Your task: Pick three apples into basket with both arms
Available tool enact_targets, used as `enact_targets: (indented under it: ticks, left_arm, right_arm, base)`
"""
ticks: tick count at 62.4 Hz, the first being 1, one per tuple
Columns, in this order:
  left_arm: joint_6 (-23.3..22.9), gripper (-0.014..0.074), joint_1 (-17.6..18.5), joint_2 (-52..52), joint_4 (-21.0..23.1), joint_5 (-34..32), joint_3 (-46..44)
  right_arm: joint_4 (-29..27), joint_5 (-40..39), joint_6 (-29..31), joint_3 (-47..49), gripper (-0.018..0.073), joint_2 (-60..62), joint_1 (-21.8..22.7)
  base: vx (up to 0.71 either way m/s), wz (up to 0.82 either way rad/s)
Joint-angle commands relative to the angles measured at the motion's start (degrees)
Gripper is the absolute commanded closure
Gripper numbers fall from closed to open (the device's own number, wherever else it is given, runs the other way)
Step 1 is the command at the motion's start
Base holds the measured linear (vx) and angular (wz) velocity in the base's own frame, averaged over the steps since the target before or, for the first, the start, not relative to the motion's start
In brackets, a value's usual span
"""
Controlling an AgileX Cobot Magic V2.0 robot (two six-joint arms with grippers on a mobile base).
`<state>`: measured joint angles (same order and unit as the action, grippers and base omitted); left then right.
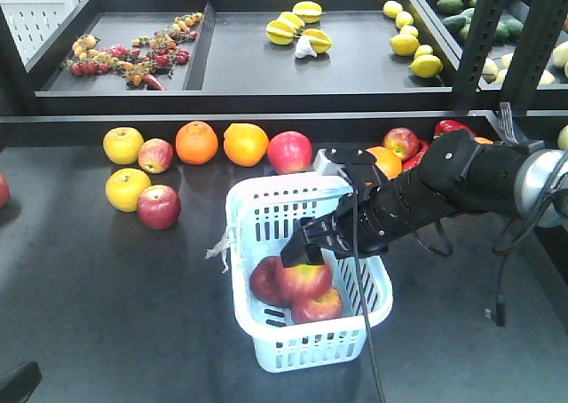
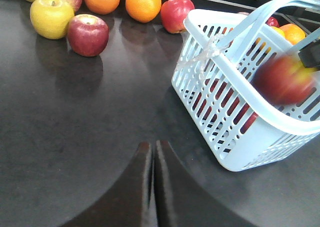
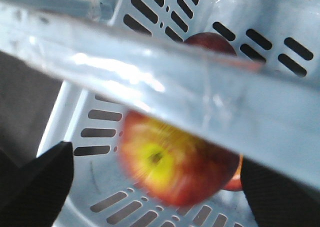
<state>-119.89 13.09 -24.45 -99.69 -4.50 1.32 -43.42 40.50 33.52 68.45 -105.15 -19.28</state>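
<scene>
The right gripper (image 1: 306, 243) hangs over the open top of the basket (image 1: 241, 243), its black fingers spread wide, and a blurred red apple with a yellow patch around the stem (image 3: 175, 169) lies loose between and below them; whether the fingers touch it is hard to tell, but they are not closed on it. In the front view three red apples sit inside the basket: one at the left (image 1: 264, 279), one in the middle just under the gripper (image 1: 306, 280), and one toward the near end (image 1: 319, 307). The right wrist view looks past the pale swing handle (image 3: 165, 92), which crosses the frame as a blurred band, with another red apple (image 3: 210, 43) showing against the slotted wall beyond it. The left gripper (image 2: 152, 187) rests low over the dark table (image 1: 106, 314), well apart from the basket, its two wedge fingers pressed together with only a thin seam between them and nothing held. A frayed white tag (image 1: 220, 248) hangs from the basket's left corner. On the table behind lie two yellow apples (image 1: 124, 146), several oranges (image 1: 197, 142) and more red apples (image 1: 158, 206).
</scene>
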Motion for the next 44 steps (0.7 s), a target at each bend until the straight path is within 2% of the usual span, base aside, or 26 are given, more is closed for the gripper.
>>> enact_targets:
  ticks: [1,11,18,27,38,44]
  left_arm:
    - [-0.3,0.0604,0.1,-0.3,0.6,0.7,-1.4]
    - [-0.4,0.0604,0.1,-0.3,0.6,0.7,-1.4]
    - [-0.4,0.0604,0.1,-0.3,0.6,0.7,-1.4]
    - [-0.4,0.0604,0.1,-0.3,0.6,0.7,-1.4]
    - [-0.4,0.0604,0.1,-0.3,0.6,0.7,-1.4]
    - [-0.4,0.0604,0.1,-0.3,0.6,0.7,-1.4]
  right_arm:
    - [-1.9,-1.3,0.8,1.6,-0.0112,2.8,-0.1]
    - [-2.0,-1.0,0.8,1.6,-0.0080,2.8,-0.1]
    - [-1.9,1.5,0.8,1.6,-0.0008,3.0,-0.1]
    - [-0.9,7.2,0.8,1.6,0.0192,5.5,-0.1]
    - [0.0,14.8,2.9,1.6,0.0558,12.4,-0.1]
    - [0.0,19.0,4.8,1.6,0.0568,17.6,-0.1]
  base:
    - [0.00,0.00]
    - [0.00,0.00]
    - [0.00,0.00]
    - [0.00,0.00]
    - [0.00,0.00]
    - [0.00,0.00]
